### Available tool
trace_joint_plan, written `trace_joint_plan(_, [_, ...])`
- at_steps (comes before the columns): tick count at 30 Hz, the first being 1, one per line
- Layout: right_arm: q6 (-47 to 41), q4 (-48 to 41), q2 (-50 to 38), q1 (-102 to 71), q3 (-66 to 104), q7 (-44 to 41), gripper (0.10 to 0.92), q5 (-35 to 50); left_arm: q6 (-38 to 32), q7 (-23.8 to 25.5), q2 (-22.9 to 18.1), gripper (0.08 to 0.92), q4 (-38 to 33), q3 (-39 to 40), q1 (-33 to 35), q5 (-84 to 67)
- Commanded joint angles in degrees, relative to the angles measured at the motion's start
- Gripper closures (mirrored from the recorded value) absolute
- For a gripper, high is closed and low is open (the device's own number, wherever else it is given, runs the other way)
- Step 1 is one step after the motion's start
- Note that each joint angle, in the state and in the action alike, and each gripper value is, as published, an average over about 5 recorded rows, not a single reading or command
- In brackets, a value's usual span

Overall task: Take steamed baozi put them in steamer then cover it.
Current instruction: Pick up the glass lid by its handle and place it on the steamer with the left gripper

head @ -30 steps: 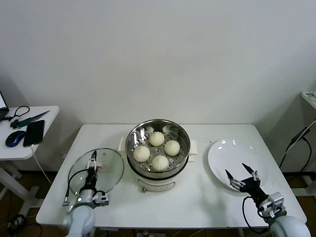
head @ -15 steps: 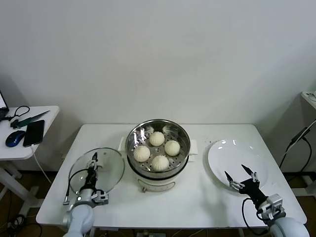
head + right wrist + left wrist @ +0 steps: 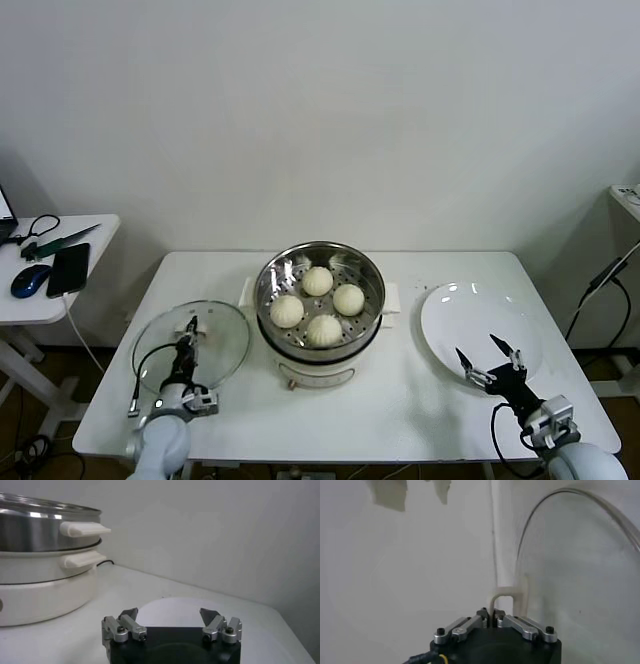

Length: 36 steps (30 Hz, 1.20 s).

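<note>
Steel steamer [image 3: 320, 300] sits mid-table w/ four baozi [image 3: 319, 305] inside, uncovered. Left gripper [image 3: 186, 345] pinches glass lid's [image 3: 215, 345] handle [image 3: 505, 600]; right gripper [image 3: 491, 360] hovers, jaws wide, over white plate [image 3: 480, 315].

Four cream-white steamed baozi [image 3: 319, 305] sit on the perforated tray inside the uncovered steel steamer [image 3: 320, 345] mid-table

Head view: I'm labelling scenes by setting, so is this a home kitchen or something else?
Probably a lab or test room, not a kitchen: a plain white table against a bare wall holds only the steamer, a glass lid and a plate, while a side desk carries a phone and mouse.
</note>
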Motion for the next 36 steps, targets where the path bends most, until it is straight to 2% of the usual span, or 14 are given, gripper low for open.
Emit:
trace_joint_plan(1, [0.2, -0.2, 0.0, 0.3, -0.2, 0.0, 0.203, -0.3, 0.7, 0.1, 1.5, 0.852, -8.3, 0.0, 3.2, -4.8])
trace_joint_plan(11, [0.3, -0.5, -0.1, 0.9, -0.5, -0.1, 0.203, -0.3, 3.4, 0.1, 3.5, 0.852, -21.1, -1.0, 9.5, -8.3])
trace_joint_plan(18, [0.5, -1.1, -0.5, 1.6, -0.4, -0.2, 0.203, -0.4, 12.0, 4.6, 5.6, 0.852, -31.7, -1.5, 14.0, -6.4])
trace_joint_plan(23, [0.5, -1.8, -1.1, 2.6, -0.6, -0.2, 0.203, -0.5, 16.8, 6.2, 8.7, 0.852, -37.0, -0.2, 15.0, -6.6])
trace_joint_plan(30, [0.8, -3.1, -1.5, 4.4, -1.6, -0.5, 0.203, -0.9, 24.8, 8.3, 14.3, 0.852, -40.8, 7.2, 12.6, -7.2])
trace_joint_plan(36, [1.0, -4.0, -1.7, 6.1, -2.6, -0.9, 0.203, -1.4, 30.3, 11.2, 18.1, 0.852, -41.3, 18.6, 7.9, -5.8])
